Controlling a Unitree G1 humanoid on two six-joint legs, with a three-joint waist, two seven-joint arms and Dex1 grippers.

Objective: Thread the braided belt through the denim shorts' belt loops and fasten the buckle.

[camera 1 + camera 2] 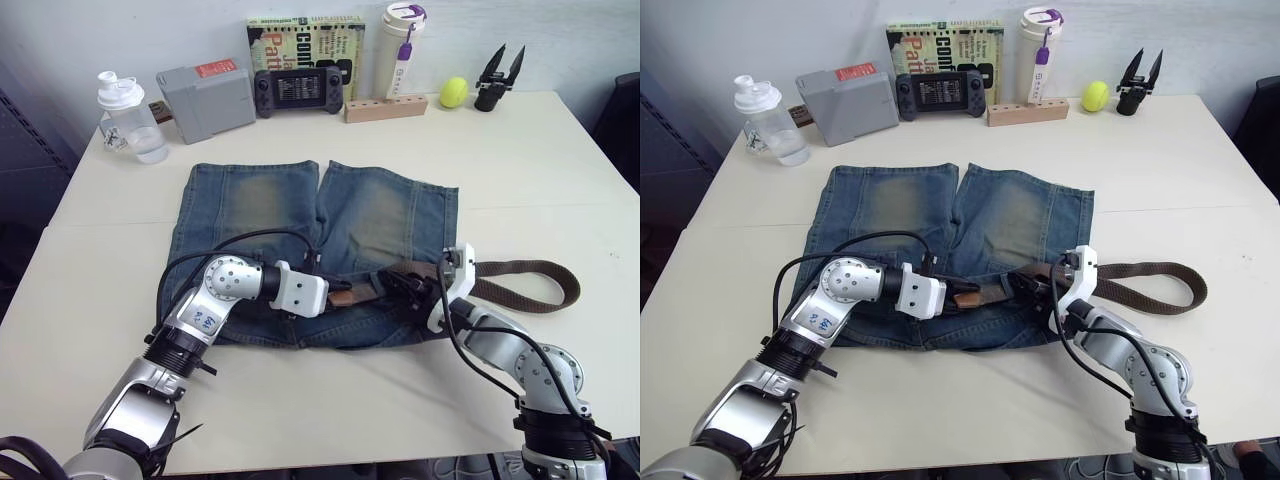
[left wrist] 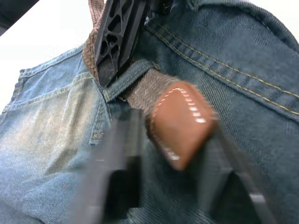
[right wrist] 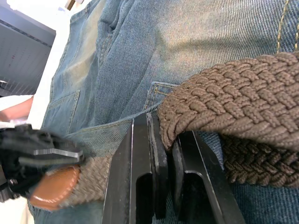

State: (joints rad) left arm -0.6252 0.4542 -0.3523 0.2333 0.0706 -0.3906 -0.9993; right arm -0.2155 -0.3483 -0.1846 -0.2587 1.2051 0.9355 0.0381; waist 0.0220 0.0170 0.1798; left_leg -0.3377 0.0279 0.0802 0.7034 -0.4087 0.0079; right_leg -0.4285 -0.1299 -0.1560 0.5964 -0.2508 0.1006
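Buckle out of sight; braided belt [image 1: 520, 285] partly hidden under right gripper [image 1: 415, 288].

Item count, one table [image 1: 560, 180]:
- Denim shorts [image 1: 380, 215]: 1, near centre.
- Braided belt [image 1: 530, 285]: 1, across the waistband, trailing right.
- Hands: 2, left hand [image 1: 340, 290] and right hand [image 1: 408, 283].
- Far edge, left to right: shaker bottle [image 1: 130, 118], grey box [image 1: 206, 100], game console [image 1: 300, 92], book [image 1: 305, 40], wooden block [image 1: 385, 107], tumbler [image 1: 400, 48], yellow ball [image 1: 454, 92], spare black gripper [image 1: 499, 78]: 1 each.
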